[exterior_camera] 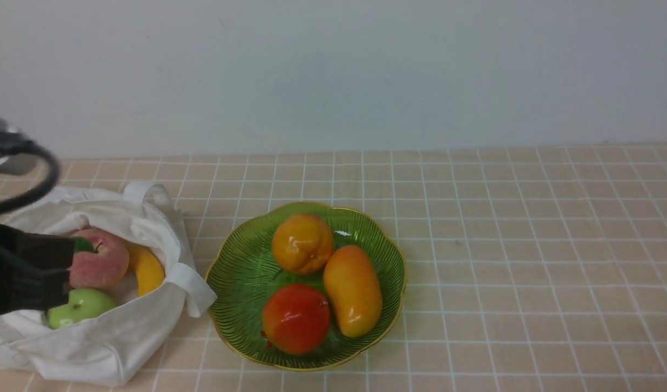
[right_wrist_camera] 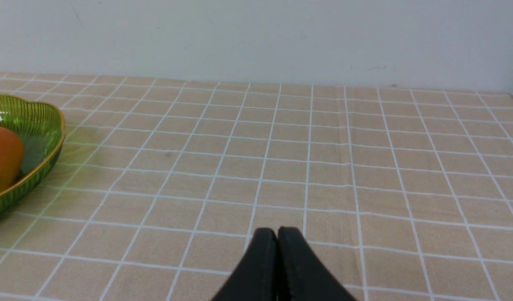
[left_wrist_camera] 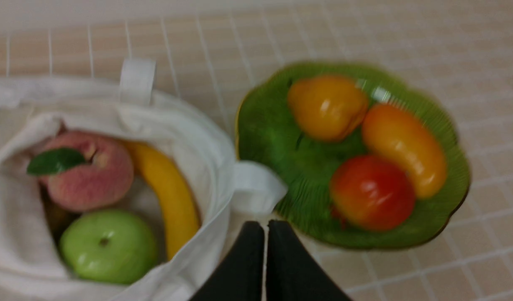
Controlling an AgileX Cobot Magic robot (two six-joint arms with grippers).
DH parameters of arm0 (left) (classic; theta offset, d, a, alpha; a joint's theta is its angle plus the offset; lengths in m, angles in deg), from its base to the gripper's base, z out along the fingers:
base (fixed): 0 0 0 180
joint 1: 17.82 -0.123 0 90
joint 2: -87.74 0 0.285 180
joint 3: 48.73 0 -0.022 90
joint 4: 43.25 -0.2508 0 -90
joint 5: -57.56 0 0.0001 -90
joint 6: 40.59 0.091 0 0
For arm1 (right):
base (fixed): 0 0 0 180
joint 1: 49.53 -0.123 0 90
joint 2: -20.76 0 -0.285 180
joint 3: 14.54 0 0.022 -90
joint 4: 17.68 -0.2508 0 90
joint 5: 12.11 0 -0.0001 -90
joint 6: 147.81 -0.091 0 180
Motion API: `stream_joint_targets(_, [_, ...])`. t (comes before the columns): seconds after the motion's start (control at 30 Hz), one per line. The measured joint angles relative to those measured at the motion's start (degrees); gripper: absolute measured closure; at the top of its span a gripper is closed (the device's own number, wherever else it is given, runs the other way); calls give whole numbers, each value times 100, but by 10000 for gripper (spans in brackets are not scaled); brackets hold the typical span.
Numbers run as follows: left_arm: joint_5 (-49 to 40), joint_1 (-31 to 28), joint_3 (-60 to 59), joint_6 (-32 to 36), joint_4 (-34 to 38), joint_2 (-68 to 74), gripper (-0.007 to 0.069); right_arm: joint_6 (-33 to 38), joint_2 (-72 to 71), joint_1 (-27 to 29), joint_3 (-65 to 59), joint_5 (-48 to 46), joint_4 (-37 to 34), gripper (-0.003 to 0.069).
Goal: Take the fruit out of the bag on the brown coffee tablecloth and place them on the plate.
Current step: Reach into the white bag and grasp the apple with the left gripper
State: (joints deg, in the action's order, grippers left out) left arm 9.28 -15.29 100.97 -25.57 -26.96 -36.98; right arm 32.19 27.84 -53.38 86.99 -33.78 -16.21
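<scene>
The round translucent green plate with a gold rim (exterior_camera: 241, 283) is sitting on the beige-brown grid-lined tablecloth (exterior_camera: 529, 245), carrying 3 toy fruits: a round orange one (exterior_camera: 302, 243), an elongated orange-yellow one (exterior_camera: 353, 290) and a red one (exterior_camera: 296, 318). Just left of the plate, the soft white cloth bag (exterior_camera: 121, 337) is lying open, holding a fuzzy pink peach (exterior_camera: 97, 261), a smooth green apple (exterior_camera: 80, 307) and a curved yellow fruit (exterior_camera: 147, 269). The left jaws are pressing together, empty, above the bag. The right jaws are pressing together, empty, over the tablecloth right of the plate.
</scene>
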Motion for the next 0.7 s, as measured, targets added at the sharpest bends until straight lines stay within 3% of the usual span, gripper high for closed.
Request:
stream_joint_targets(0.13, [-590, -37, 778, -632, -1051, 1526, 631, 0, 0, 0, 0, 0, 0, 673])
stream_joint_targets(0.37, [-847, -539, 1368, -733, -1077, 3042, 614, 0, 0, 0, 0, 0, 0, 673])
stream_joint_targets(0.57, [-726, -623, 1445, -590, -1320, 3528, 605, 0, 0, 0, 0, 0, 0, 673])
stream_joint_targets(0.7, [-318, -623, 1445, -431, -1629, 3854, 502, 0, 0, 0, 0, 0, 0, 673])
